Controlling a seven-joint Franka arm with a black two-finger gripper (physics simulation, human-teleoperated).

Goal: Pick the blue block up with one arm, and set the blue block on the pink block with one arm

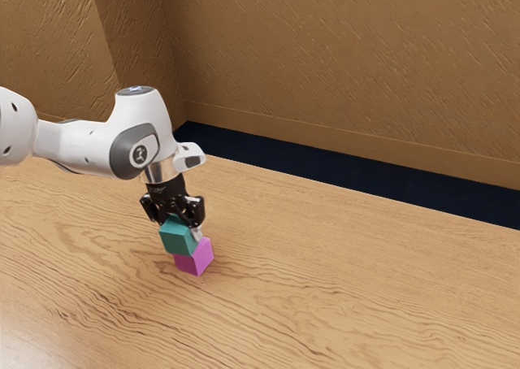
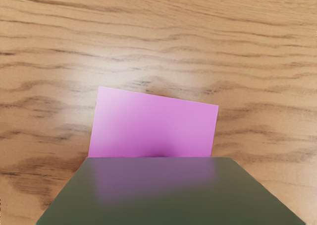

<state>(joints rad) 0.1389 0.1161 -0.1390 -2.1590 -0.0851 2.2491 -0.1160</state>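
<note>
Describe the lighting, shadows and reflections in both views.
Exterior view: even light, a faint shadow on the wooden table beside the pink cube, pale sheen at the table's lower-left. Wrist view: the teal cube looks dark and shaded, tinted pink by the pink cube beneath, with a dark shadow patch where they meet.

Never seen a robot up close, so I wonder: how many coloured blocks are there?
2. The blue block is gripped in the pincer, directly over the pink block, which sits on the wooden table. I see no others.
</note>
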